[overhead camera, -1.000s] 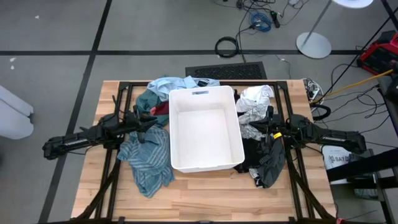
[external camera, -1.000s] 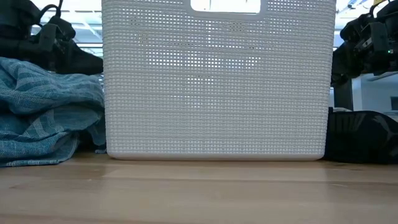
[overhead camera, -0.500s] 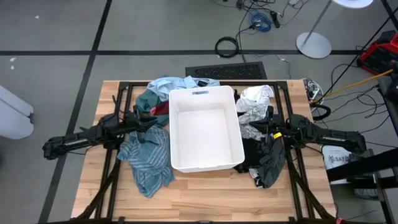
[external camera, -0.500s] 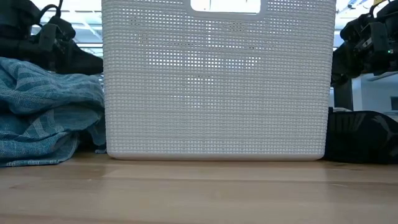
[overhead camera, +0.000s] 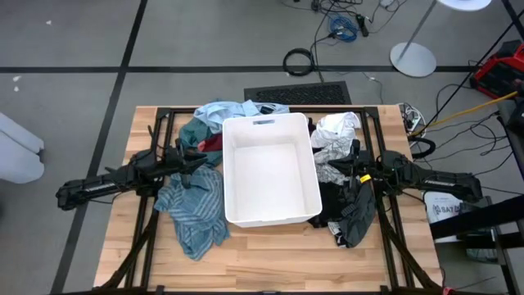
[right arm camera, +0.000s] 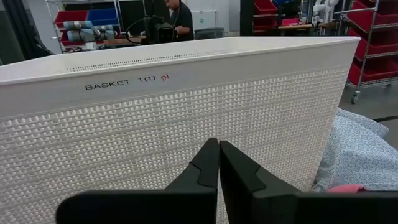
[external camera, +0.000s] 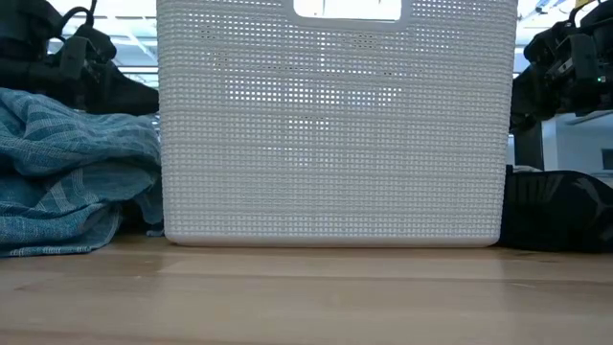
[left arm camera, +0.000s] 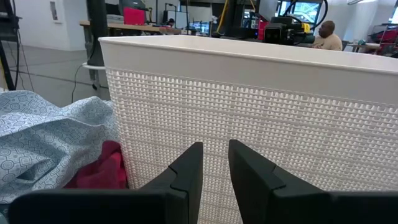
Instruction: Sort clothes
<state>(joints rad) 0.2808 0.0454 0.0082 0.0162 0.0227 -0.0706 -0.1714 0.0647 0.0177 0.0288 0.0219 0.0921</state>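
clothes are piled on the desk point(overhead camera: 270, 246) on both sides of the white bin point(overhead camera: 270, 168), none inside it. teal striped piece point(overhead camera: 192, 205) sits on the bin's left with a light blue one point(overhead camera: 225, 109) and a bit of red point(overhead camera: 214, 144) behind it, white-grey stuff point(overhead camera: 334, 135) on the right toward the back, black and dark grey point(overhead camera: 350, 217) on the right toward the front. left tool point(overhead camera: 201, 161) hovers just beside the bin's left wall, fingers a small gap apart, holding nothing. right tool point(overhead camera: 337, 170) is by the right wall, fingers pressed together, nothing in them. a person point(right arm camera: 177, 15) shows in the room behind.
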